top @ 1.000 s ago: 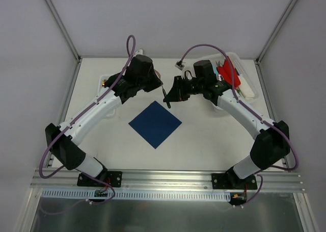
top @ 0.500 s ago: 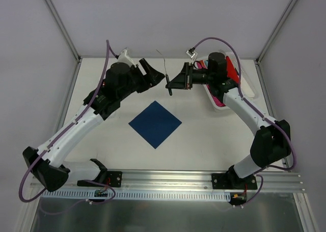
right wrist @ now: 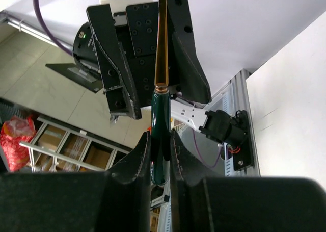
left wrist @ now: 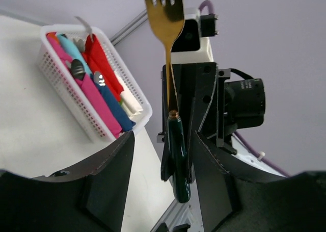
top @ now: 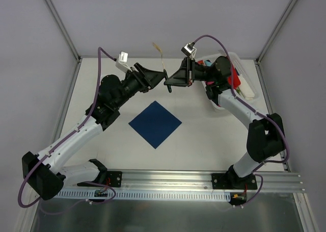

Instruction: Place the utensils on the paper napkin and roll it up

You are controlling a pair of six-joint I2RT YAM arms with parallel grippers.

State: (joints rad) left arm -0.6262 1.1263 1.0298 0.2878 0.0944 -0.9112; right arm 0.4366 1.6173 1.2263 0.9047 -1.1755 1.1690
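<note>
**Hand-over pose above the table.** Nearest you, the paper napkin (top: 155, 124) lies flat in the middle of the table, with no utensil on it yet. Beyond it, raised in the air, your right gripper (right wrist: 159, 140) is clamped on the green handle of a fork (left wrist: 170, 63), tines up, which leaves the copper shaft free. Your left gripper (top: 159, 77) faces it with its fingers apart, flanking the fork, seemingly to receive it. Farthest back, the white basket (left wrist: 71, 102) holds coloured napkins and cutlery.
</note>
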